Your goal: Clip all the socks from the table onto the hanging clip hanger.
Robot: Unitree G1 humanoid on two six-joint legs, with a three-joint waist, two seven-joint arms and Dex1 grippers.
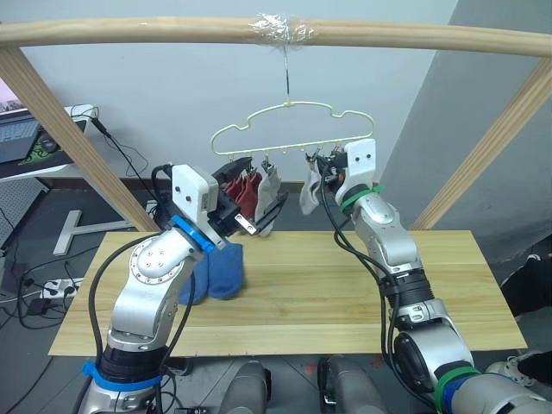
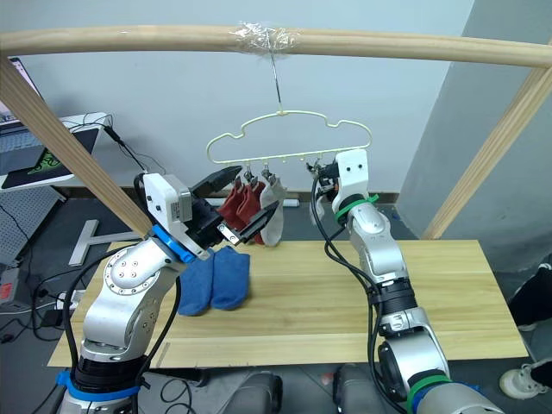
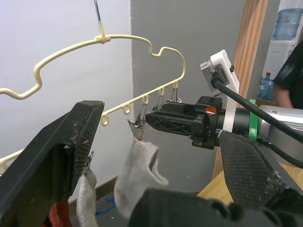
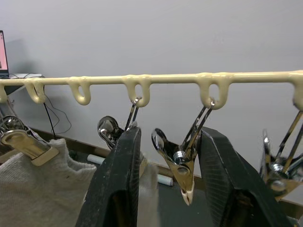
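The pale yellow-green clip hanger [image 1: 293, 129] hangs by its hook from the taped top pole. Two rust red socks [image 1: 242, 194] and two light grey socks [image 1: 270, 185] [image 1: 308, 194] hang from its clips. Two blue socks [image 1: 220, 269] lie side by side on the wooden table [image 1: 345, 293], partly behind my left arm. My left gripper [image 1: 263, 188] is open and empty, raised just in front of the hanging red and grey socks. My right gripper [image 1: 323, 168] is up at the hanger's bottom bar, open, with a free metal clip [image 4: 182, 165] between its fingers [image 4: 120, 189].
The thick wooden pole frame [image 1: 78, 155] slants down on both sides of the table. A desk with a laptop [image 1: 17, 138] and floor cables stand to the left. A person [image 1: 533, 285] sits beyond the table's right end.
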